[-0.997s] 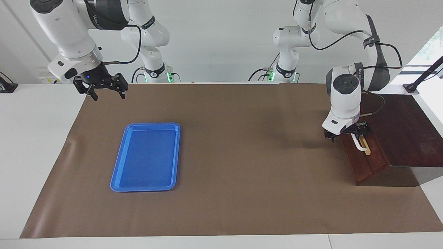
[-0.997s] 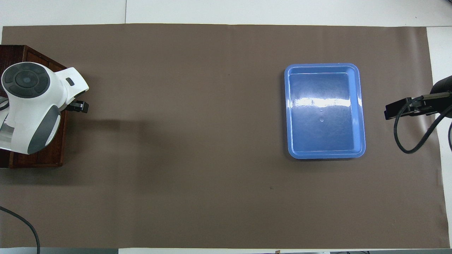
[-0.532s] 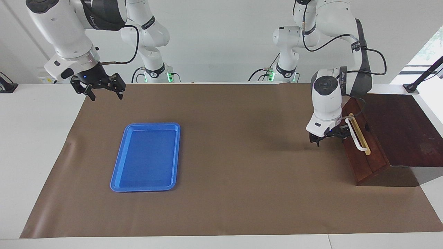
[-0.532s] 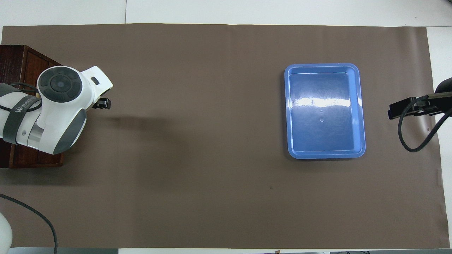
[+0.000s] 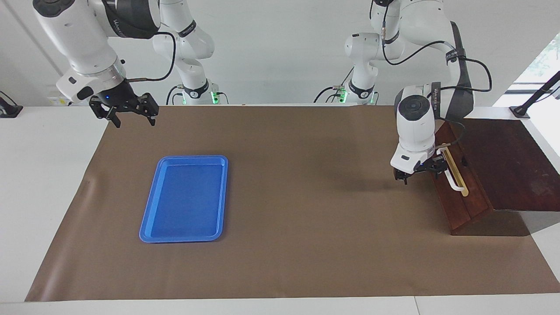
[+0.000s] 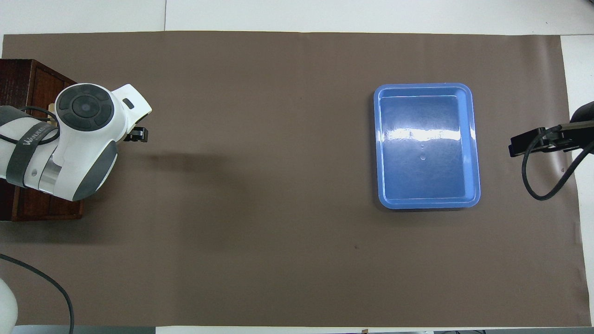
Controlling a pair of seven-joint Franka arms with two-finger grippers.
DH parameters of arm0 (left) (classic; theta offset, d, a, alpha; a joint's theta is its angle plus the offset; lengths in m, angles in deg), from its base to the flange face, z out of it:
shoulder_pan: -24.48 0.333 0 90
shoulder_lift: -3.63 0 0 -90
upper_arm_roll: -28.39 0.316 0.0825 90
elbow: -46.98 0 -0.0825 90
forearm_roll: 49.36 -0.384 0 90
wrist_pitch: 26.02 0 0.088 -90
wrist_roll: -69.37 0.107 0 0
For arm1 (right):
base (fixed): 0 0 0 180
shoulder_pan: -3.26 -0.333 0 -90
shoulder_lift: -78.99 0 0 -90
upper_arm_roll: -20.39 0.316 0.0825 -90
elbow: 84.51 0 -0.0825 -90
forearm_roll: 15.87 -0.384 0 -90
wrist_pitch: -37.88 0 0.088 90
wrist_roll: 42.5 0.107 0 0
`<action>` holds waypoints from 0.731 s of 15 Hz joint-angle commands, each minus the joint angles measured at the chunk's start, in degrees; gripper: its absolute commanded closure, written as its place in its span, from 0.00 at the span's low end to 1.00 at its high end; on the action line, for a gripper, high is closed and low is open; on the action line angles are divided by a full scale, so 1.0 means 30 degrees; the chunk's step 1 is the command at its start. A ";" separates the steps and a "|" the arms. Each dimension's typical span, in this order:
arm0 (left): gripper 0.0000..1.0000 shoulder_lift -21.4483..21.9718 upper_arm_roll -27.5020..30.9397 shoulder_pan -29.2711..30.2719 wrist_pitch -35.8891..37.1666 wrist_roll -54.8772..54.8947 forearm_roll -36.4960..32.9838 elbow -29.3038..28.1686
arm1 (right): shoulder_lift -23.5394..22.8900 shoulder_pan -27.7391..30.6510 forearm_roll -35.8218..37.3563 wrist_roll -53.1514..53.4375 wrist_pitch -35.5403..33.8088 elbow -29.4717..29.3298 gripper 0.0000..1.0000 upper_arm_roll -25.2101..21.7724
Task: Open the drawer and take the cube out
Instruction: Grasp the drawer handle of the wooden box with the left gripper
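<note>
The drawer point(image 5: 459, 197) is the dark reddish-brown front of a wooden box point(image 5: 512, 162) at the left arm's end of the table. It sits flush with the box, and its white bar handle point(image 5: 453, 175) lies along a yellow strip. My left gripper point(image 5: 420, 169) is low in front of the drawer, open, close beside the handle's end nearer the robots and holding nothing. From overhead, the wrist covers all but one finger point(image 6: 138, 134). My right gripper point(image 5: 134, 120) waits open in the air over the middle of the mat's edge by the right arm. The cube is out of view.
A blue tray point(image 5: 183, 199) lies with nothing in it on the brown mat point(image 5: 306, 210), toward the right arm's end; overhead the blue tray point(image 6: 427, 148) shows the same. The box point(image 6: 23, 76) stands at the mat's edge.
My left gripper pulled back from the handle toward the table's middle, then edged a little toward the drawer again. The drawer stayed where it was. The right gripper shifted only slightly.
</note>
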 commanded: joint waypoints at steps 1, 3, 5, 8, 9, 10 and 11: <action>0.00 -0.0312 -0.0050 0.0951 -0.0486 0.1097 -0.0260 0.0266 | 0.0479 0.0352 0.0041 -0.0516 0.0054 0.0549 0.00 0.0221; 0.00 -0.0313 -0.0050 0.0980 -0.0399 0.1126 -0.0202 0.0325 | 0.0479 0.0323 -0.0018 -0.0487 0.0083 0.0549 0.00 0.0221; 0.00 -0.0313 -0.0050 0.1329 -0.0516 0.1155 -0.0231 0.0267 | 0.0479 0.0323 -0.0018 -0.0516 0.0083 0.0549 0.00 0.0221; 0.00 -0.0312 -0.0050 0.1915 -0.1392 0.1769 -0.0231 -0.0142 | 0.0479 0.0352 -0.0047 -0.0516 0.0112 0.0549 0.00 0.0221; 0.00 -0.0342 -0.0050 0.2063 -0.1714 0.1800 -0.0231 -0.0202 | 0.0479 0.0352 -0.0047 -0.0516 0.0112 0.0549 0.00 0.0221; 0.00 -0.0487 -0.0050 0.2093 -0.1892 0.1800 -0.0231 -0.0202 | 0.0479 0.0352 -0.0047 -0.0516 0.0141 0.0549 0.00 0.0221; 0.00 -0.0691 -0.0050 0.2035 -0.1980 0.1742 -0.0231 -0.0202 | 0.0479 0.0381 -0.0047 -0.0516 0.0171 0.0549 0.00 0.0221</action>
